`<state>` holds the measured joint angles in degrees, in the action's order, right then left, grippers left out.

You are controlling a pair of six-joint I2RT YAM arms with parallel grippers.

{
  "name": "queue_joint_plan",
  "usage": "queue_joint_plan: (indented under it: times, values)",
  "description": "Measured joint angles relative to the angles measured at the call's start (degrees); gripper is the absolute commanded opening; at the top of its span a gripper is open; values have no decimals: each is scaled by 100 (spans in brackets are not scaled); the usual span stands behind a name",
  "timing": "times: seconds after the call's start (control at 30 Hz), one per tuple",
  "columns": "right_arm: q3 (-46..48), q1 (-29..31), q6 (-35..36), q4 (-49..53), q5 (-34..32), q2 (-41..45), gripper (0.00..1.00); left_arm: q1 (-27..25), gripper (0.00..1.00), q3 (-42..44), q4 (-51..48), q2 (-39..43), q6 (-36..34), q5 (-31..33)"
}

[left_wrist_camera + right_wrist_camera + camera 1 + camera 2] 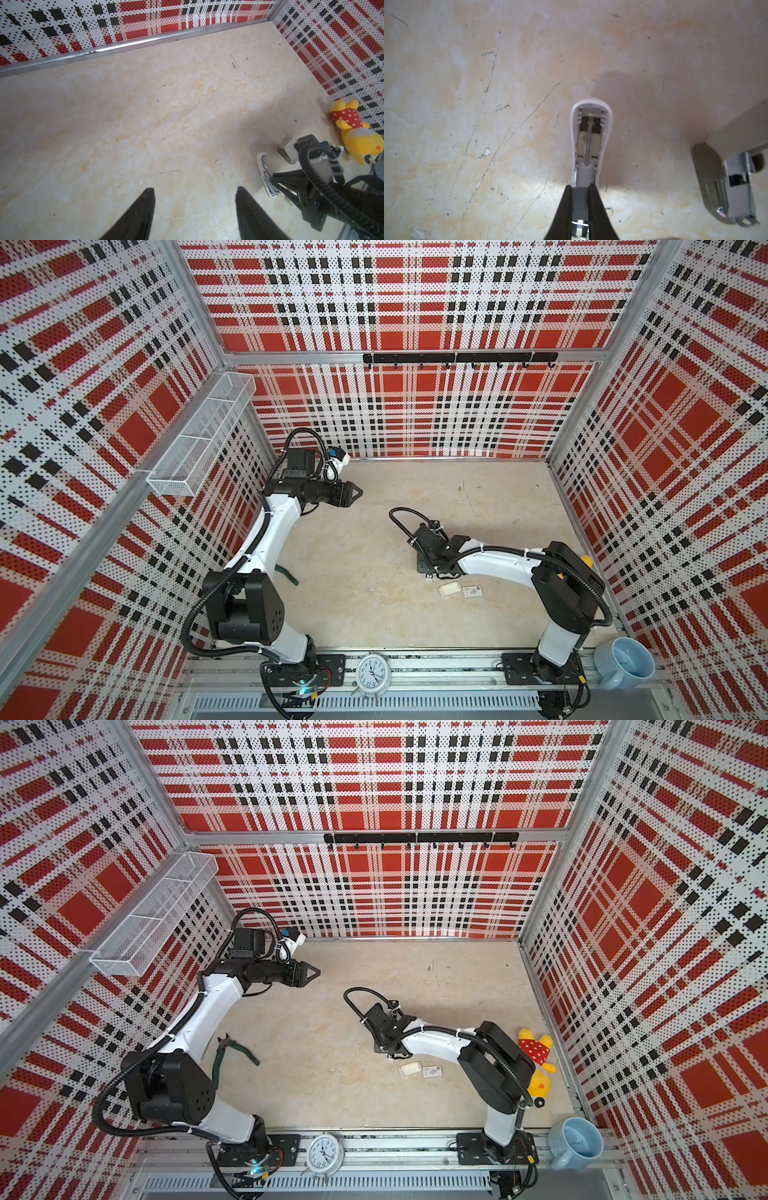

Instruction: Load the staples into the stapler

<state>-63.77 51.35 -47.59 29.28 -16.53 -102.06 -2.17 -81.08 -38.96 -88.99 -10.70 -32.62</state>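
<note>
The white stapler (591,124) lies opened flat on the table, its spring rod showing. My right gripper (580,188) points down at the stapler's near end and is shut on a thin grey strip, the staples (580,199), held in line with the stapler's channel. In both top views the right wrist hides this grip; only a white stapler end (428,577) peeks out. A small white tray (450,588) and a printed box sleeve (473,591) lie just in front of it. My left gripper (360,491) hangs open and empty, high at the back left, over bare table (195,190).
A beige and metal piece (708,178) stands beside the stapler. Green-handled pliers (226,1052) lie by the left arm. A yellow plush toy (538,1060) sits at the right wall. A clock (372,672) and a blue mug (627,662) stand on the front rail.
</note>
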Motion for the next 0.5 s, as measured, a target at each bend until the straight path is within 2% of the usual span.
queue_joint_plan:
  times: [0.5]
  values:
    - [55,0,-4,-26,48,-4,13,35,65,31,31,0,0,-13]
